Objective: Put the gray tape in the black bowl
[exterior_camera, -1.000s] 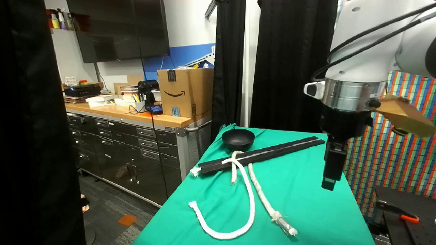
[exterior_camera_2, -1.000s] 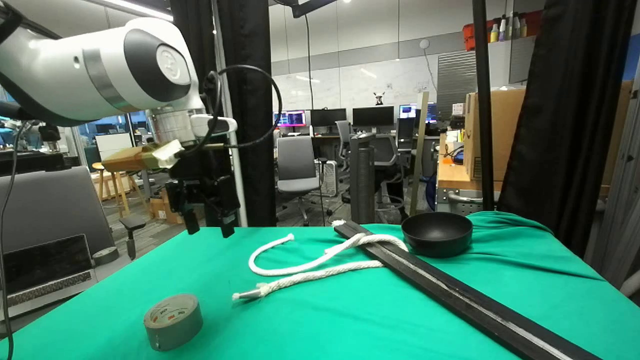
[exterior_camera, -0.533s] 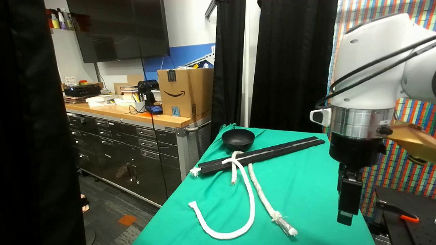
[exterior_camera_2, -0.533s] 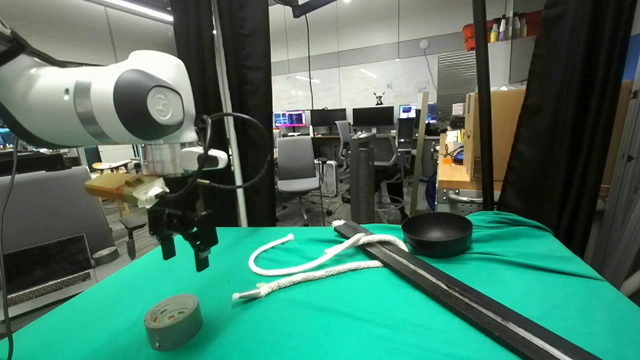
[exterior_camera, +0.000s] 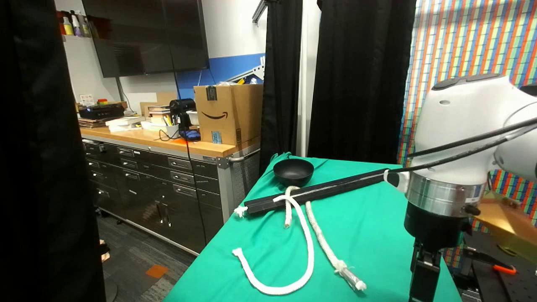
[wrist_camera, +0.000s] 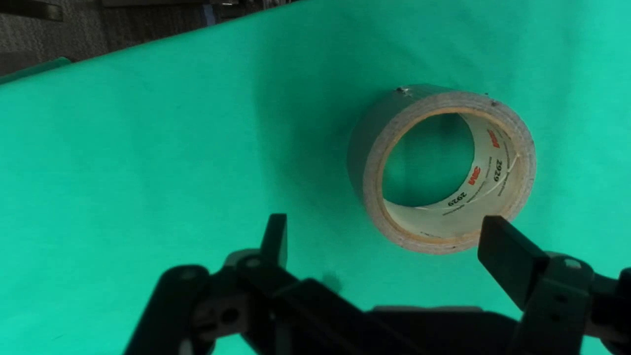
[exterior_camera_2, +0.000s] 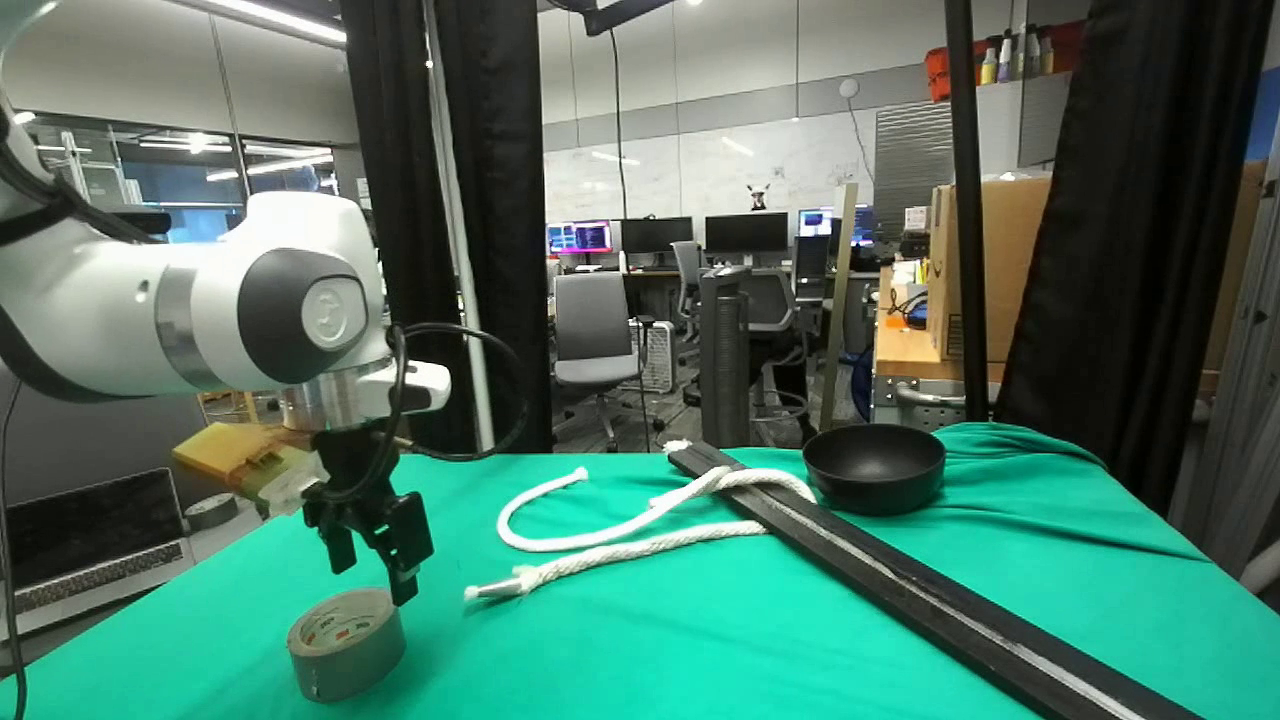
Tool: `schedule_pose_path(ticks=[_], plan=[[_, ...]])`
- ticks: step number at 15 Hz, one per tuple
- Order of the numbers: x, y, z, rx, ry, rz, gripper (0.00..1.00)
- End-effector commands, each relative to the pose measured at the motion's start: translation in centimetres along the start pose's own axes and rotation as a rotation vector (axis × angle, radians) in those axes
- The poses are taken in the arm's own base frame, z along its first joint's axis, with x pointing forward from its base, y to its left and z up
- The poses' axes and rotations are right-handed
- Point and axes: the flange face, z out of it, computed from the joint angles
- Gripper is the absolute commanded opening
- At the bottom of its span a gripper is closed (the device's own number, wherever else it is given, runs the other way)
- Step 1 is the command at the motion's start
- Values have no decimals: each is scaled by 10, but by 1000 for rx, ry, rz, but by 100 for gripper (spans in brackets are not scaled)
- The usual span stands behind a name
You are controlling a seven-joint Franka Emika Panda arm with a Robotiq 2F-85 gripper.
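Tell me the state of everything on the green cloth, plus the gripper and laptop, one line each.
Gripper: open, holding nothing
Black bowl: upright, empty
Gray tape: lying flat, hole facing up, not gripped
Black bar: lying flat
White rope: uncoiled, partly draped over the bar
Laptop: open, screen dark

The gripper (wrist_camera: 384,219) points downward, its fingers (wrist_camera: 511,261) spread apart.
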Motion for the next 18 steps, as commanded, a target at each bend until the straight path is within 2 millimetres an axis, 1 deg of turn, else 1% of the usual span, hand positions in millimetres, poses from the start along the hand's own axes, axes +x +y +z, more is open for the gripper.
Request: schedule_pose_path(ticks=[1,10,16,17,18], plan=[[2,-12,13,-3,17,18,100],[-9,-29,49,-33,-15,11,100],[-5,-35,66,-32,-25,7,99],[-4,-35,68,-31,-24,10,74],[-3,-35,70,-28,-22,13,74]])
